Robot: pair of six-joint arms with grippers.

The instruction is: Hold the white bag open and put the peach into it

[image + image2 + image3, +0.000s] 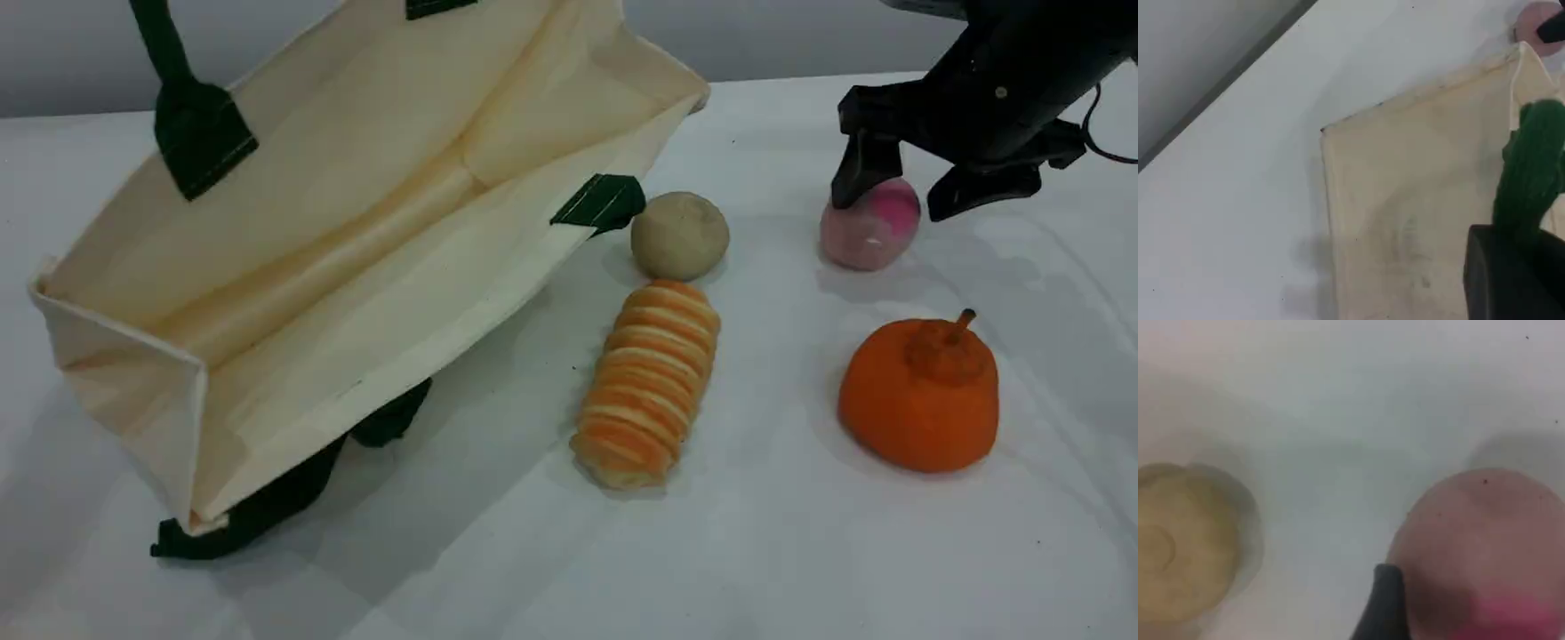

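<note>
The white bag lies tilted at the left with its mouth gaping toward the camera. One dark green fabric handle rises out of the top of the scene view. In the left wrist view that handle runs into my left gripper, which is shut on it above the bag's cream side. The peach, pale pink with a magenta patch, rests on the table at the right. My right gripper is open, one finger on each side of the peach; a dark fingertip stands at its left side.
A beige ball sits next to the bag's rim, a striped bread roll in front of it. An orange stemmed fruit lies in front of the peach. The bag's other handle is trapped under it.
</note>
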